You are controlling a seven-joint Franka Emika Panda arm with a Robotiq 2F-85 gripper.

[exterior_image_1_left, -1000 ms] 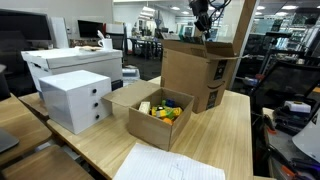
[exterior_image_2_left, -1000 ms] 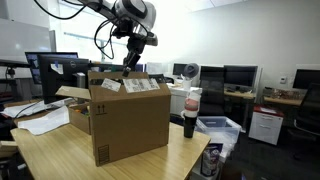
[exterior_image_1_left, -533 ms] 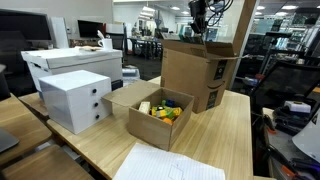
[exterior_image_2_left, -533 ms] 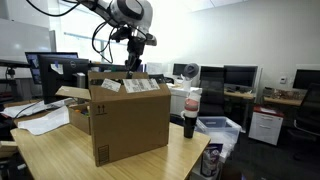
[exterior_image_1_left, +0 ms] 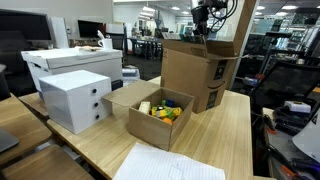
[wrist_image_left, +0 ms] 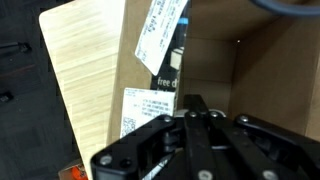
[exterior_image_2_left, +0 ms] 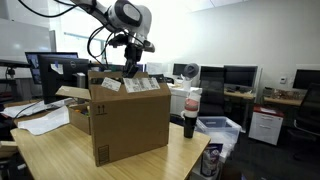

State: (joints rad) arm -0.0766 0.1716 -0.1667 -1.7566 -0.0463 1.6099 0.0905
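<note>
- Tall cardboard box (exterior_image_1_left: pixel 200 75): stands open-topped on the wooden table (exterior_image_1_left: pixel 235 130). A careless sideways sweep could catch its raised flap (exterior_image_1_left: pixel 238 22) and drag or tip it.
- Gripper (exterior_image_1_left: pixel 204 33): clenched, apparently empty, hovering just above the tall box's opening. A drop from here could crush a flap.
- Room: open office, with desks and monitors behind the tall box.
- Table: a small open box of toys (exterior_image_1_left: pixel 160 115) and a white drawer box (exterior_image_1_left: pixel 75 98) sit beside the tall box.

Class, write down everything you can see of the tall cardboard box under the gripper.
The tall box is plain brown cardboard, upright on the wooden table, top flaps open. White shipping labels sit on one flap, dark print on a side. The shut gripper hangs over its open top; no contact shows.
</note>
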